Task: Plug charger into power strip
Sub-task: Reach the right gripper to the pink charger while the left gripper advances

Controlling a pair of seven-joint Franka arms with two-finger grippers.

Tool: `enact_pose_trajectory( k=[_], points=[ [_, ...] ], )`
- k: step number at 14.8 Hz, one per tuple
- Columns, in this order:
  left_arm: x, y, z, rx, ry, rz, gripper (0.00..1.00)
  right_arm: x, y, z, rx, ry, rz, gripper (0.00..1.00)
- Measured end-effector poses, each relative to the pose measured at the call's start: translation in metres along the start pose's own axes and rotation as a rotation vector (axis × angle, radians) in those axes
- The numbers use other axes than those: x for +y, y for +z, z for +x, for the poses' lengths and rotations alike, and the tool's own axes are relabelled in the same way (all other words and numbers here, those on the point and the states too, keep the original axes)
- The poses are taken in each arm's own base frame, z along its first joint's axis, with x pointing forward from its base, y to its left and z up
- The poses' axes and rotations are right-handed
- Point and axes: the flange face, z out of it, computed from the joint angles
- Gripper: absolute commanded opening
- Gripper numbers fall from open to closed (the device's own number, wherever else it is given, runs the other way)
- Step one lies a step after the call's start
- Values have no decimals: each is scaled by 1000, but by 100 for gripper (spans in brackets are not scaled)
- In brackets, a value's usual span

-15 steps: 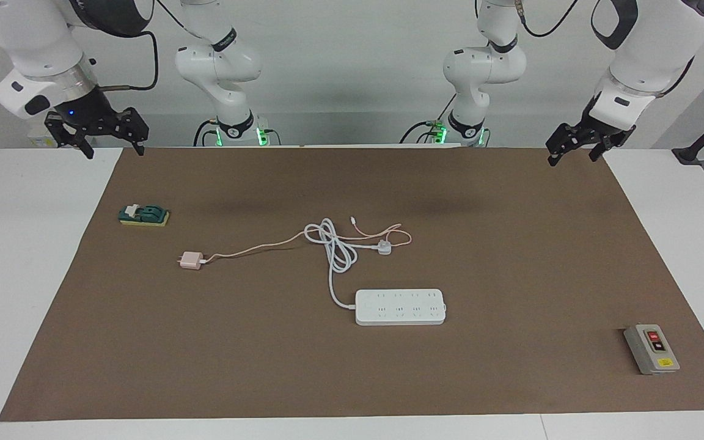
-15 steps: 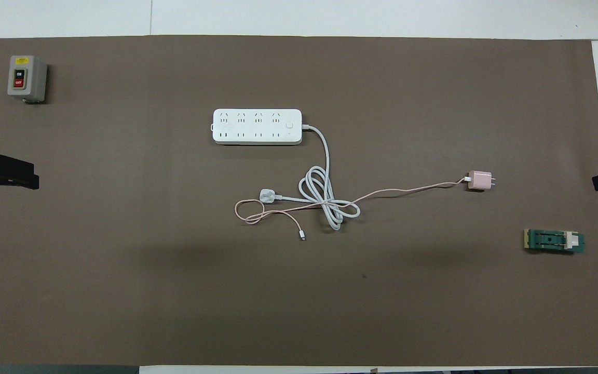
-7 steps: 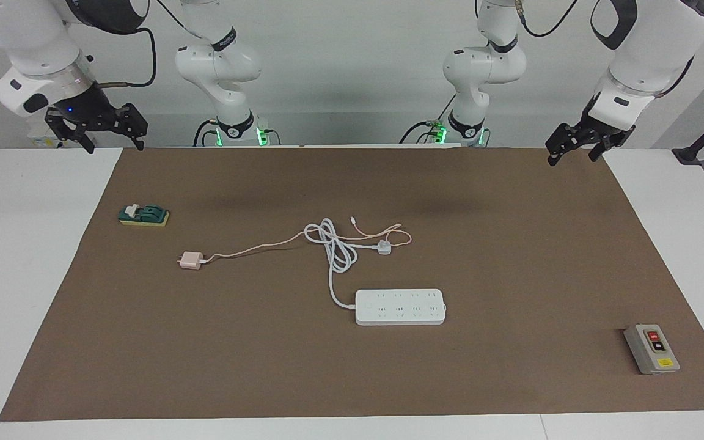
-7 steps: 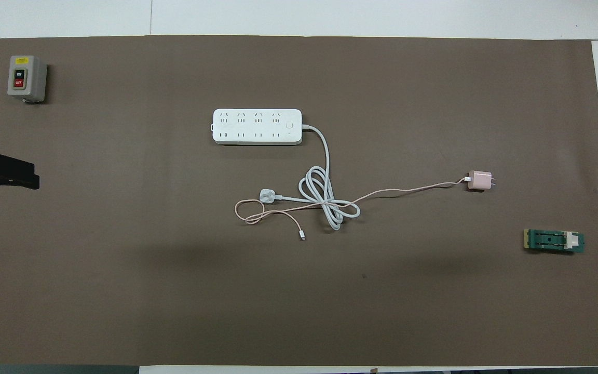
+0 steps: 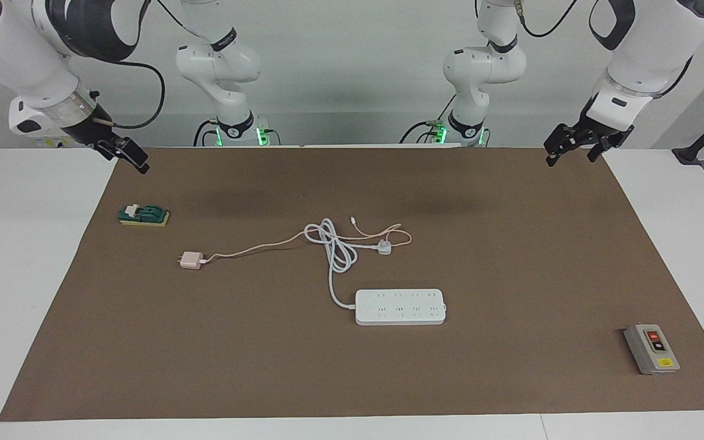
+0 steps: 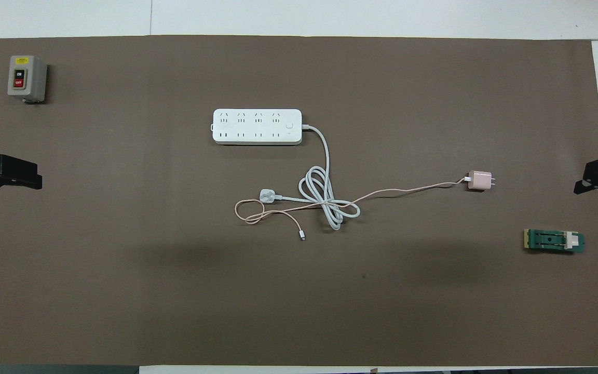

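Below your right gripper (image 5: pixel 132 157), and toward the table's middle from it, the pale pink charger (image 5: pixel 191 260) lies flat on the brown mat (image 5: pixel 511 256); its 2 prongs point toward the right arm's end of the table, so I judge that this arm is the natural one to pick it up. You have that claw in the air over the middle of the mat's edge at the right arm's end; it shows edge-on, so I cannot tell whether its fingers are apart. The left gripper (image 5: pixel 574 150) waits over the middle of the mat's edge at the left arm's end, fingers spread, holding nothing. The white power strip (image 5: pixel 400 307) rests sockets-up near the mat's middle, well apart from both claws and from the charger; no prongs are seated yet. The charger's thin pink cable (image 5: pixel 254 248) runs into the loops of the strip's thick white cord (image 5: pixel 333 256), beside the white plug (image 5: pixel 384 246); lift gently, since the tangle may drag. A green block on a yellow pad (image 5: pixel 144 215) sits near your right claw; a grey switch box (image 5: pixel 651 349) lies toward the left arm's end.
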Motion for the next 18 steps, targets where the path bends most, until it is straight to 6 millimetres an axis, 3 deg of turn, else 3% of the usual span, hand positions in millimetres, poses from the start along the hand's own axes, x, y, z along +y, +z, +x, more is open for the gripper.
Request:
enact_pose_trajectory(
  k=[4,8,14,18],
  points=[
    [6,7,1,0,-15,-2,100,21,57,47,-103,343,153,100],
    [21,19,8,31,-261,-76,100,14,123,86,-172,598,272,100],
    [61,32,13,75,-637,-148,100,13,210,112,-303,773,381,100],
    [65,40,13,57,-790,-204,100,8,248,118,-368,807,369,100]
  ],
)
